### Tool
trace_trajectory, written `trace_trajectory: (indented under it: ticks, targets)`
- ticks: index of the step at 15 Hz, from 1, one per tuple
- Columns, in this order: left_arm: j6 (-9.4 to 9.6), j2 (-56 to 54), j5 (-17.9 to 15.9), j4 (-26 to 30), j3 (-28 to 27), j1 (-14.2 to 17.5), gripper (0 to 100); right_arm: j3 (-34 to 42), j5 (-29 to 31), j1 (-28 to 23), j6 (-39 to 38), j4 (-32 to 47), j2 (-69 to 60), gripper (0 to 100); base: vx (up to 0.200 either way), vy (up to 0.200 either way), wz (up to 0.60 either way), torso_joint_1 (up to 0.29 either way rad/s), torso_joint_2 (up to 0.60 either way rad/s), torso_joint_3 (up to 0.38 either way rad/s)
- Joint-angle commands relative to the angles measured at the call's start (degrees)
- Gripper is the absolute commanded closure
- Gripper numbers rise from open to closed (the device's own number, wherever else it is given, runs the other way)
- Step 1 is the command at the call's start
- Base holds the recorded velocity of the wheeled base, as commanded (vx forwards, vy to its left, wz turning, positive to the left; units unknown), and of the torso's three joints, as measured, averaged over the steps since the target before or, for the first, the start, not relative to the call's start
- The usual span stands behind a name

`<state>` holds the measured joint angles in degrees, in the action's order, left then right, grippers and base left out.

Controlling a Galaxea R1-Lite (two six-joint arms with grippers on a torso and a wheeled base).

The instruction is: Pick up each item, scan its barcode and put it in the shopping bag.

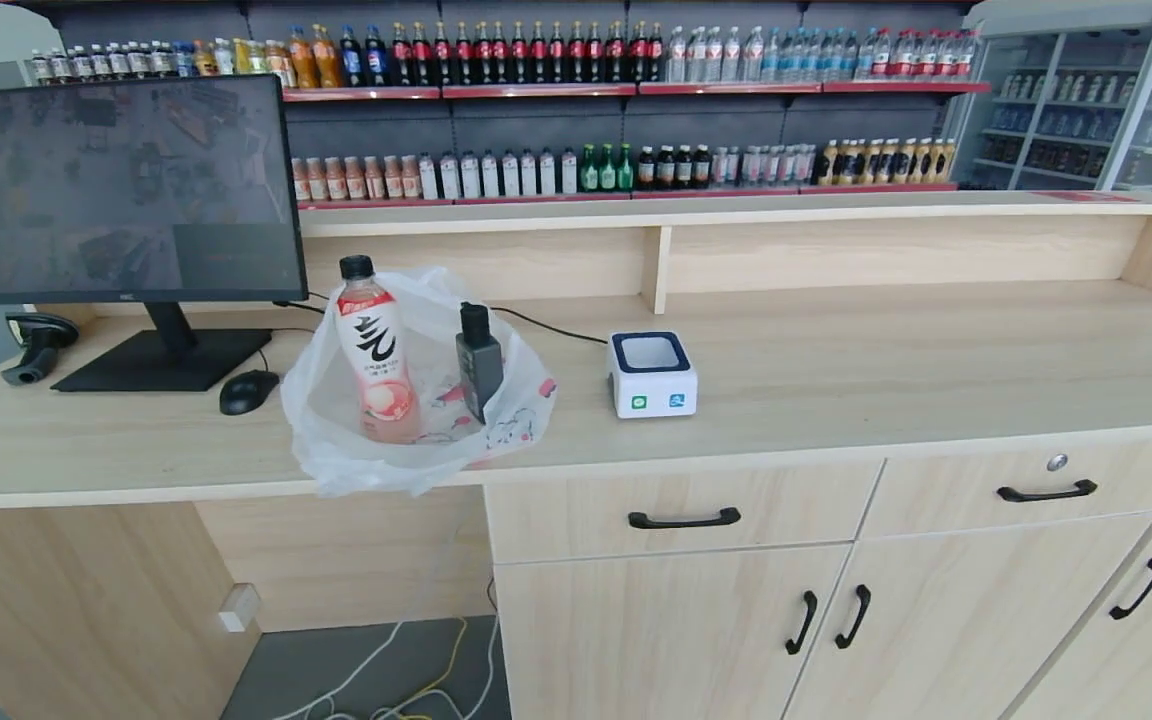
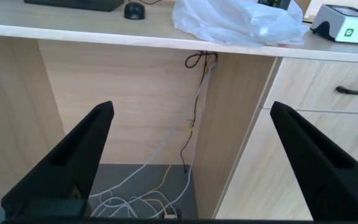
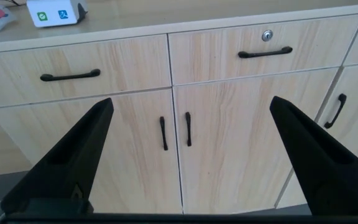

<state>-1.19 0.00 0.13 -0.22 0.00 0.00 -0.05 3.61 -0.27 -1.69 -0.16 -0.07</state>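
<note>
A white plastic shopping bag (image 1: 336, 440) lies open on the wooden counter (image 1: 836, 370), and the bag (image 2: 235, 22) bulges over the counter edge in the left wrist view. Inside stand a pink-labelled bottle (image 1: 376, 355) with a black cap and a dark bottle (image 1: 479, 365). A white scanner box (image 1: 650, 375) with a blue-rimmed top sits to the right of the bag; the scanner (image 2: 344, 25) (image 3: 56, 11) also shows in both wrist views. My left gripper (image 2: 191, 162) hangs open below the counter, before the open knee space. My right gripper (image 3: 191, 162) hangs open before the cabinet doors.
A monitor (image 1: 121, 190) on a stand, a black mouse (image 1: 248, 391) and a handheld scanner (image 1: 34, 345) occupy the counter's left. Drawers and doors with black handles (image 1: 683, 519) front the counter. Cables (image 2: 191, 124) dangle under it. Stocked drink shelves stand behind.
</note>
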Motion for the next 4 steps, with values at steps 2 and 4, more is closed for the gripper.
trace_trajectory:
  ticks: [2,4]
  targets:
    - [0.05,0.0,0.0,0.0,0.0,0.0,0,0.0,0.0,0.0,0.2,0.0,0.1,0,0.0,0.0,0.0,0.0,0.0,0.0]
    - [0.14,0.0,0.0,0.0,0.0,0.0,0,0.0,-0.1,0.0,1.1,0.0,0.1,0,0.0,0.0,0.0,0.0,0.0,0.0]
